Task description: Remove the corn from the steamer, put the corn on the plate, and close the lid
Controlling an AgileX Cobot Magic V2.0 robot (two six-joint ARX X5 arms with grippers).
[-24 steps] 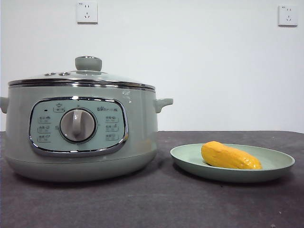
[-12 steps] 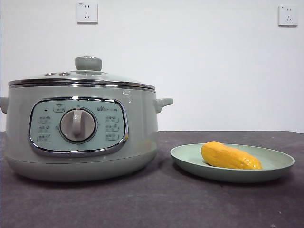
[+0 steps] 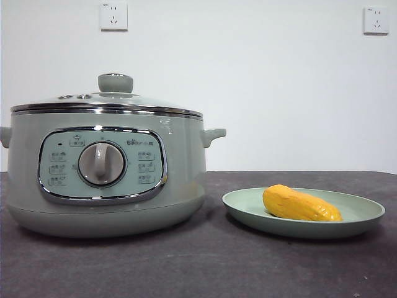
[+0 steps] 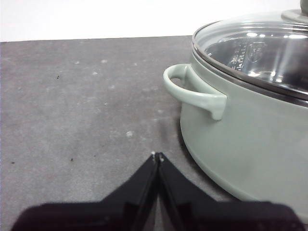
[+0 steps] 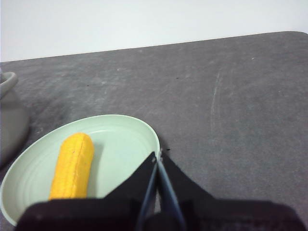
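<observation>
The sage-green steamer stands at the left of the front view with the glass lid closed on it. The yellow-orange corn lies on the pale green plate to its right. My left gripper is shut and empty, low over the table beside the steamer's side handle; the steamer and the lid show there. My right gripper is shut and empty at the edge of the plate, apart from the corn. Neither arm shows in the front view.
The dark grey table carries the steamer and plate. A white wall with two power sockets stands behind. The steamer's other handle shows at the side of the right wrist view.
</observation>
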